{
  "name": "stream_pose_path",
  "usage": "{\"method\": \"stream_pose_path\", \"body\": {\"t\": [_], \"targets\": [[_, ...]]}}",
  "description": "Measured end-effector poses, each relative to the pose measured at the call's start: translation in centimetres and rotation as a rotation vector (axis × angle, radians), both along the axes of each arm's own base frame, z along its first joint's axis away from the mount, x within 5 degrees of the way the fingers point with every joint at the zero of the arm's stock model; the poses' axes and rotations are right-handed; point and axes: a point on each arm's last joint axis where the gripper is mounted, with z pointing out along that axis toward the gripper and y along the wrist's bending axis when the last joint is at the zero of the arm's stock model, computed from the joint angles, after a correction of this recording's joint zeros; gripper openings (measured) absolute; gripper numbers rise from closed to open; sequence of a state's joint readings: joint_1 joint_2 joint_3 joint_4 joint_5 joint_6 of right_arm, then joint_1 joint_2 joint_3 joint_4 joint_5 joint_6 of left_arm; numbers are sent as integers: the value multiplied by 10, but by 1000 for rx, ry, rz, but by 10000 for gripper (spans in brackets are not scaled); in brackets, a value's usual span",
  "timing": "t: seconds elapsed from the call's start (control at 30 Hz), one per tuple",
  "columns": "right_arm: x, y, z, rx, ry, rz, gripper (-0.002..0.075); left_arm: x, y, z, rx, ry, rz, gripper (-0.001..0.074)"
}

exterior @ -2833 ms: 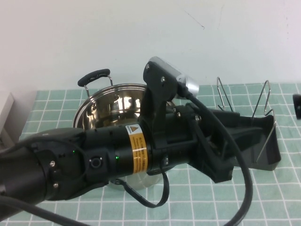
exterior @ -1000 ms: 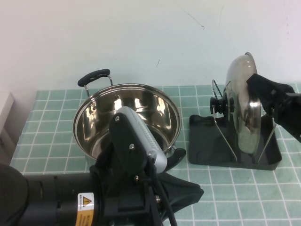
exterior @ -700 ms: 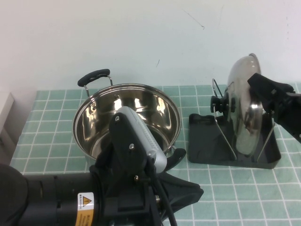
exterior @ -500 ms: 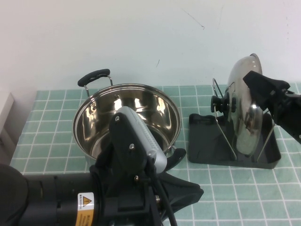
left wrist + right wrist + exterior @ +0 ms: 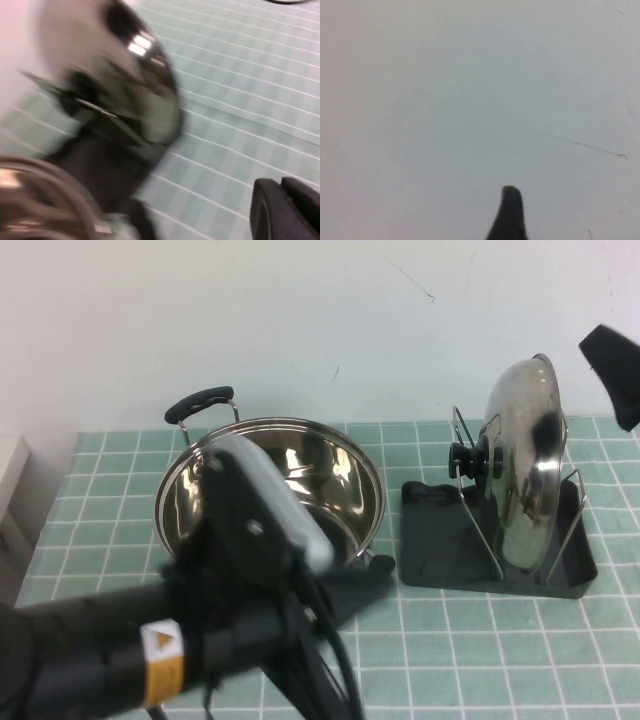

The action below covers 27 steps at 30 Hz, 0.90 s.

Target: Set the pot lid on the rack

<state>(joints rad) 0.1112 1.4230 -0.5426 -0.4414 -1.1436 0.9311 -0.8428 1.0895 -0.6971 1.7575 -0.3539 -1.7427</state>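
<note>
The pot lid (image 5: 525, 470) stands on edge in the rack (image 5: 440, 550), leaning between the two wire loops, with its black knob (image 5: 462, 460) facing the pot. Nothing holds it. My right gripper (image 5: 612, 370) is apart from the lid, raised at the far right edge; the right wrist view shows only one fingertip (image 5: 509, 210) against the wall. My left gripper (image 5: 375, 572) is raised in front of the pot, shut and empty. In the blurred left wrist view it (image 5: 280, 200) hangs over the mat, with the lid (image 5: 145, 90) and rack (image 5: 100, 165) beyond.
The deep steel pot (image 5: 270, 490) with black handles stands open left of the rack; it also shows in the left wrist view (image 5: 40, 200). My left arm (image 5: 150, 660) fills the near left foreground. A green checked mat (image 5: 500, 660) covers the table. A white wall stands behind.
My right gripper has let go of the lid and drawn back to the right. The lid stays standing in the rack. My left arm has swung and is blurred.
</note>
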Motion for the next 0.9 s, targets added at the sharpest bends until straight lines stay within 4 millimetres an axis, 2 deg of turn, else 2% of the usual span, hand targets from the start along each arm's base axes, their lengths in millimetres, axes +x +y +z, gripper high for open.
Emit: {"method": "stream_pose_path", "body": {"t": [0.07,0.23,0.3,0.37,0.47,0.57,0.67,0.8,0.9], "targets": [[-10,3,14,-55,-75,30,510,3,9,10,-16,-84,83,-1],[-48,10,54,-280,-359,85,116,5,43,40,-38,-339,321,-1],[-66,12,68,-350,-469,102,53,6,59,51,-37,-420,438,-1],[-82,14,77,-443,-545,115,24,7,77,59,-16,-491,571,-1],[-99,14,87,-708,-590,91,6,8,98,61,62,-511,734,-1],[-111,4,92,-1056,-548,-7,2,6,113,52,90,-350,861,-1],[-120,-11,95,-1277,-478,-138,0,-2,118,42,105,-144,874,-1],[-133,-26,103,-1288,-407,-296,-1,-14,119,34,162,48,833,-1],[-140,-30,108,-1240,-394,-338,-1,-23,122,29,208,153,805,-1]]}}
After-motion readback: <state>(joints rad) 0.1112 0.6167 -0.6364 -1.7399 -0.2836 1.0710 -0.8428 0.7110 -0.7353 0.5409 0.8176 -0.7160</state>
